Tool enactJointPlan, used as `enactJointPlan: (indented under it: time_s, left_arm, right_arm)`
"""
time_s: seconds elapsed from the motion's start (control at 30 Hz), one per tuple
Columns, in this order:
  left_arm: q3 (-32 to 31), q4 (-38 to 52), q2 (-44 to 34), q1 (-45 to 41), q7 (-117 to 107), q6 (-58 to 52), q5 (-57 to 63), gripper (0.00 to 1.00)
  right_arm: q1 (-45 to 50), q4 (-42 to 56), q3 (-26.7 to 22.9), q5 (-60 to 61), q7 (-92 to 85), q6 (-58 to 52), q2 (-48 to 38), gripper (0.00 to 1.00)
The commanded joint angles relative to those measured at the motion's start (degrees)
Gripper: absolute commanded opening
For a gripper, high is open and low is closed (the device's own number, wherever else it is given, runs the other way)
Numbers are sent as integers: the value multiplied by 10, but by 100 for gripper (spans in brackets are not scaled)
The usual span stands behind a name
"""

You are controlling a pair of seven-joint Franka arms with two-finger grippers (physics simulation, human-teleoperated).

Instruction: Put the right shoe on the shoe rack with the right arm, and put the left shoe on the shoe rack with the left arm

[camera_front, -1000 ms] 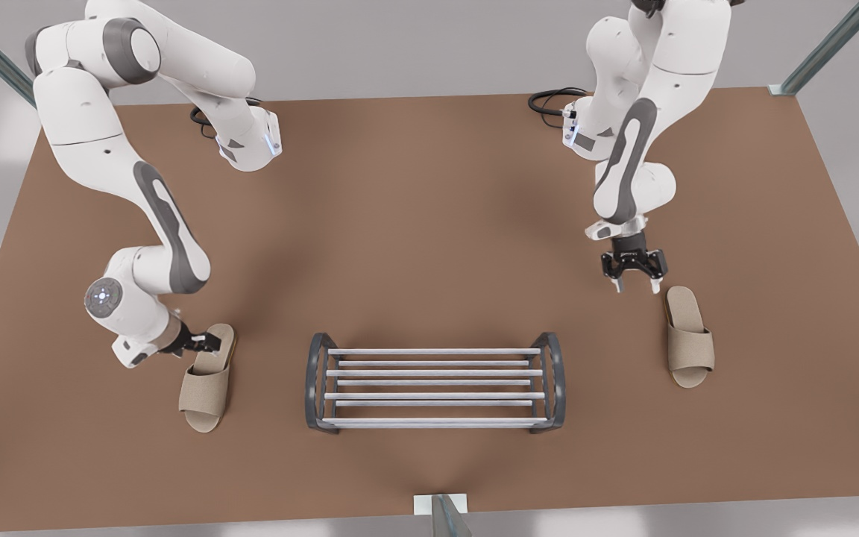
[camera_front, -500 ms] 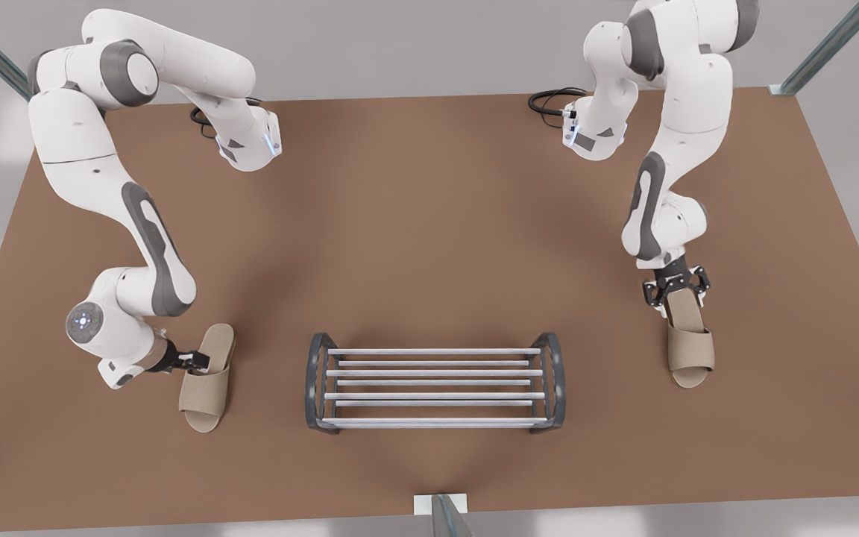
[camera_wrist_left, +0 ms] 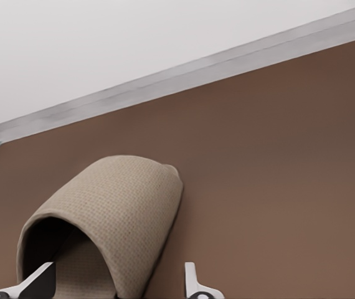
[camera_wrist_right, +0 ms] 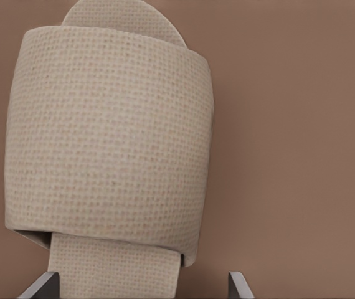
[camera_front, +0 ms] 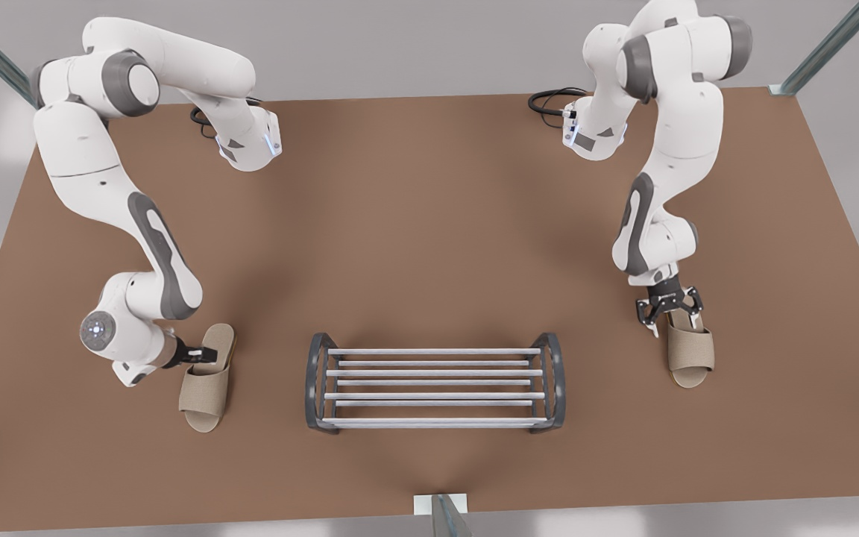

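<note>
Shoe rack (camera_front: 433,351), front view: it stands low on the brown table (camera_front: 429,224), midway between two beige slippers and well apart from both, its bars bare. The left shoe (camera_front: 204,388) lies on the front view's left, with the left gripper (camera_front: 202,356) reaching in level at its heel end. The right shoe (camera_front: 690,350) lies on the front view's right, with the right gripper (camera_front: 669,317) pointing down over its heel end. Neither shoe is lifted yet.

Left wrist view: the left shoe (camera_wrist_left: 109,205) is seen from low down. The parted fingers (camera_wrist_left: 192,280) straddle its rear part, one at the mouth of the strap, the other outside the sole. They have not clamped.

Right wrist view: the right shoe (camera_wrist_right: 109,143) sits square below the camera. The spread fingertips (camera_wrist_right: 240,285) flank the heel of the sole, with more gap on one side.

The step in hand appears to be the grasp. Each gripper should probably centre on the sole and settle low before pinching. The woven upper looks soft and may yield, so a grip across the firmer sole edge seems safer.
</note>
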Motion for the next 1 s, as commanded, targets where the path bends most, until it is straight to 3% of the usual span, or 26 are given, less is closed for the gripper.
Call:
enactJointPlan:
  time_s: [0.0,0.73,0.77,0.83,0.87,0.9,0.97]
  left_arm:
    - [-4,8,5,4,-782,-5,0,100]
    - [-26,81,37,29,-782,1,8,100]
    - [-26,81,36,29,-782,3,8,99]
    - [-26,81,36,29,-782,5,7,69]
    - [-26,81,35,29,-782,5,7,65]
    - [-26,81,35,29,-782,5,7,60]
    - [-26,81,34,28,-782,5,7,43]
  right_arm:
    - [3,16,0,0,-13,-2,10,100]
    - [9,57,-1,3,-7,-4,36,100]
    - [9,59,-1,3,-10,-4,38,96]
    - [9,63,-1,3,-10,-4,40,78]
    - [9,65,-1,3,-12,-4,41,70]
    - [9,66,-1,3,-13,-4,42,68]
    - [9,66,-1,2,-14,-4,42,54]
